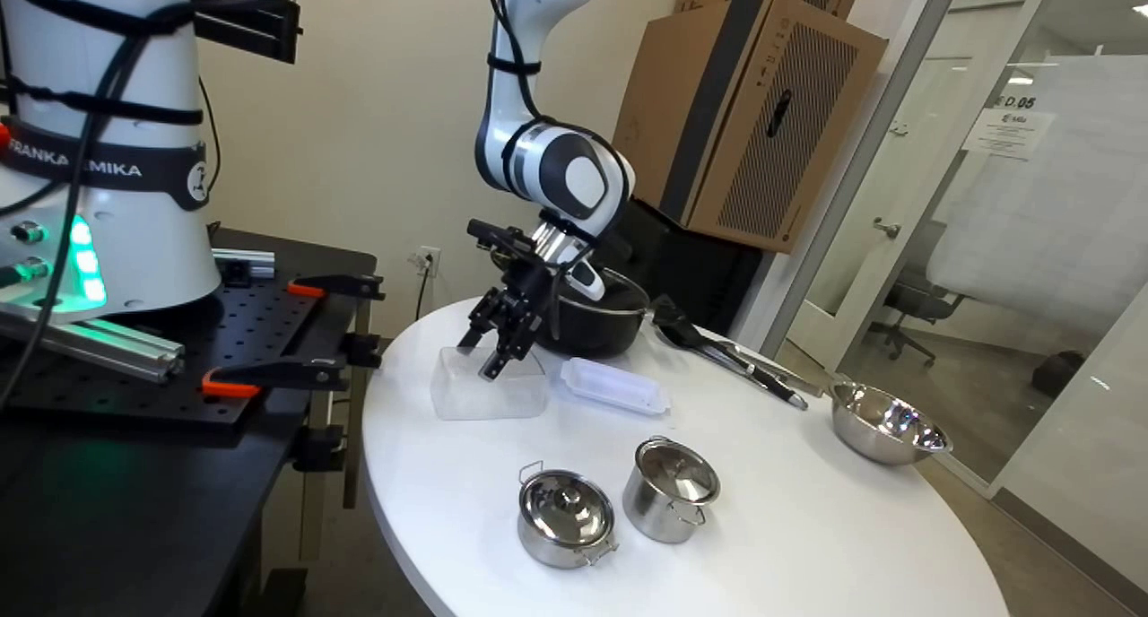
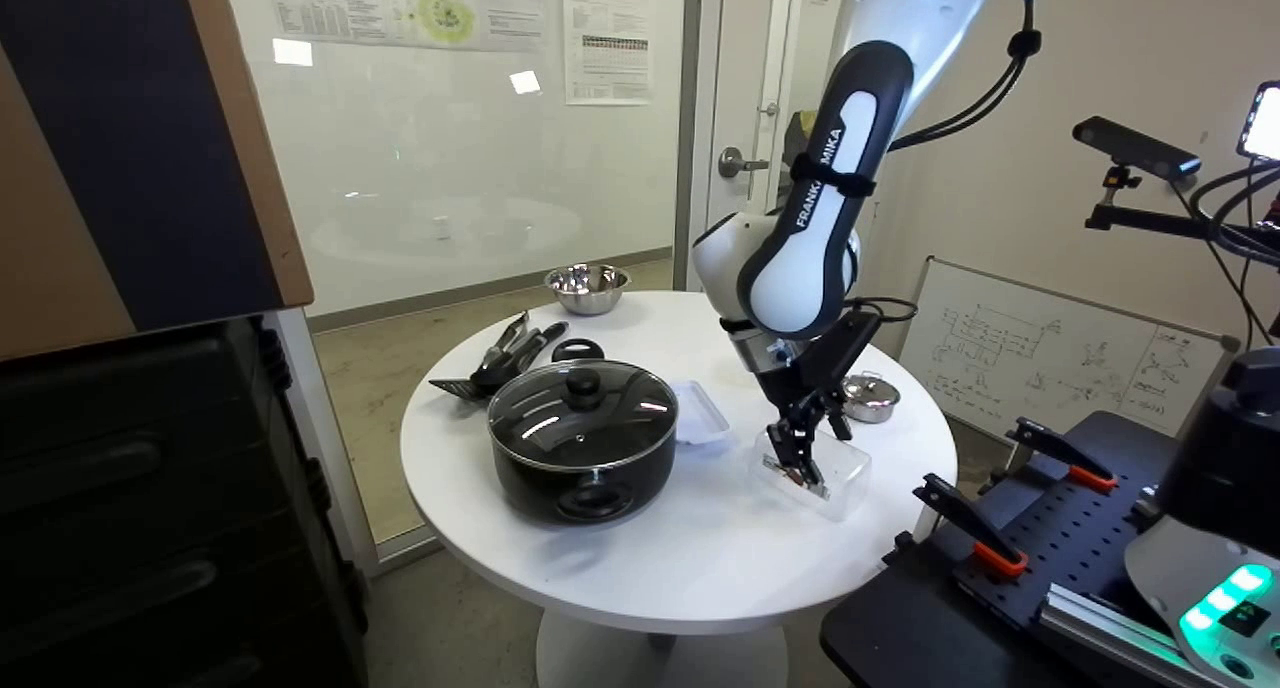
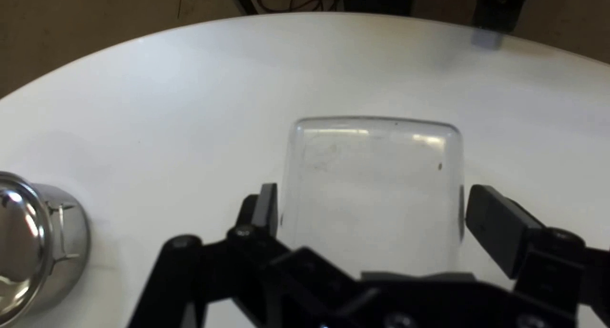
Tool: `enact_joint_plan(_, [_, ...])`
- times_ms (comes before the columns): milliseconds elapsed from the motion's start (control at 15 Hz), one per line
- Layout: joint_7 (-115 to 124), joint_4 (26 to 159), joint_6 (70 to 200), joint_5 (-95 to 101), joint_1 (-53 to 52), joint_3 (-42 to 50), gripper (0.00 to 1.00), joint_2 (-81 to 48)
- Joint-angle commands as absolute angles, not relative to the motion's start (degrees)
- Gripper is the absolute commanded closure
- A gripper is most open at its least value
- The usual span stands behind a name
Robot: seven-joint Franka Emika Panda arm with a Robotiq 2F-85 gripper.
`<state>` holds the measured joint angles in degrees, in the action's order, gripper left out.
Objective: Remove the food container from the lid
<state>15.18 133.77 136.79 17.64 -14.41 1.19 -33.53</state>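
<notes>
The food container, a clear squarish tub, sits on the white table in both exterior views (image 1: 489, 402) (image 2: 852, 476) and fills the middle of the wrist view (image 3: 376, 161). The lid, a shallow translucent whitish piece, lies apart from it on the table (image 1: 614, 386) (image 2: 702, 414); it is out of the wrist view. My gripper (image 1: 478, 357) (image 2: 828, 458) is open and lowered at the tub. In the wrist view the fingers (image 3: 371, 201) stand on either side of the tub, close to its side walls, with a narrow gap at each. The tub's near end is hidden behind the gripper body.
Two small steel pots with lids (image 1: 565, 518) (image 1: 671, 489) stand near the tub; part of one shows in the wrist view (image 3: 62, 242). A black pot with a glass lid (image 2: 585, 448) stands by the lid. Utensils (image 1: 717, 348) and a steel bowl (image 1: 883, 424) lie farther along.
</notes>
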Motion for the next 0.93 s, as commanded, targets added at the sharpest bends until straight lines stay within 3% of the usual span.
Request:
enact_joint_plan(0, [15.04, 133.39, 136.04, 18.1, -14.7, 1.55, 0.0, -32.99])
enact_joint_plan(600, [4.5, 135.13, 132.35, 14.16, -10.11, -2.48, 0.0, -23.28])
enact_joint_plan(867, [8.04, 133.59, 133.75, 16.27, -11.38, -1.21, 0.0, -26.31])
